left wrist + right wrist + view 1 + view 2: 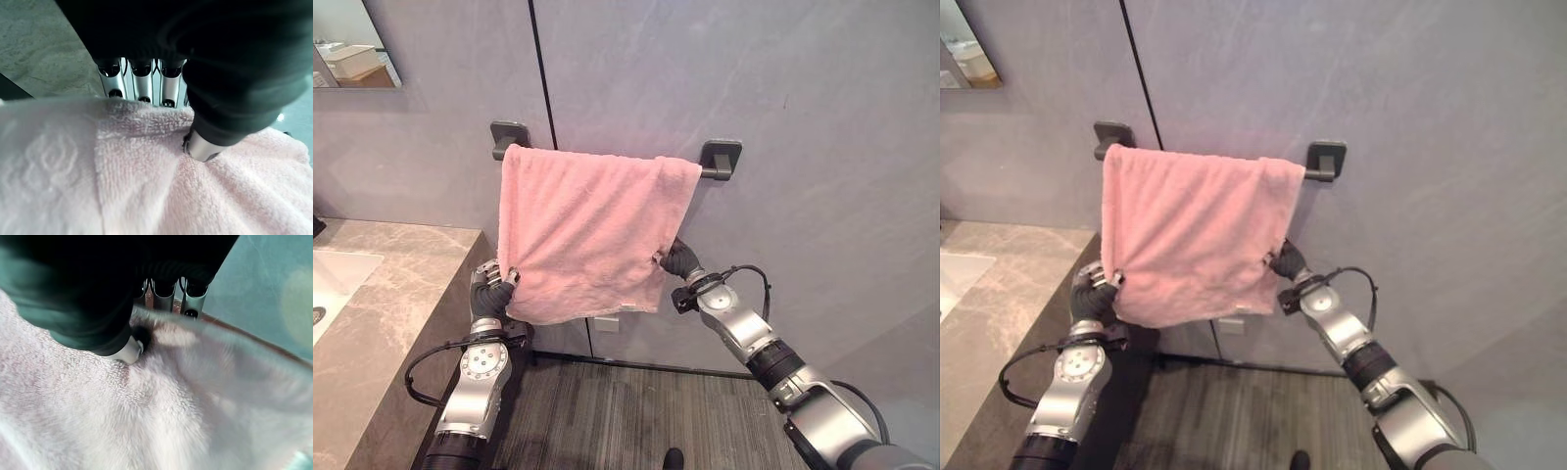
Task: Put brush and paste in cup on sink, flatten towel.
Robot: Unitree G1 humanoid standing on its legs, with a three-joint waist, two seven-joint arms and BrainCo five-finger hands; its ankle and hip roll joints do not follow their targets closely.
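- Grey wall panels (783, 117) fill the background, split by a dark vertical seam, with a mirror corner (352, 49) at the upper left.
- Mounted on the wall is a dark towel bar (720, 162) with a bracket at each end.
- Over the bar hangs a pink towel (587, 235), spread fairly wide, its right top corner lying over the bar and its lower hem slightly uneven.
- At the left sits a beige marbled counter (391, 304), with the white edge of a sink (337, 274) set into it.
- Below lies a dark wood-grain floor (636, 411).
- The left hand (492, 289) pinches the towel's lower left edge; in its wrist view the thumb (200, 147) presses the cloth against the fingers (142, 85) behind it.
- The right hand (675, 259) grips the towel's right edge lower down, thumb (129, 350) on the front of the cloth and fingers (193, 301) behind.
- Both hands hold the towel on opposite sides, at nearly the same height.
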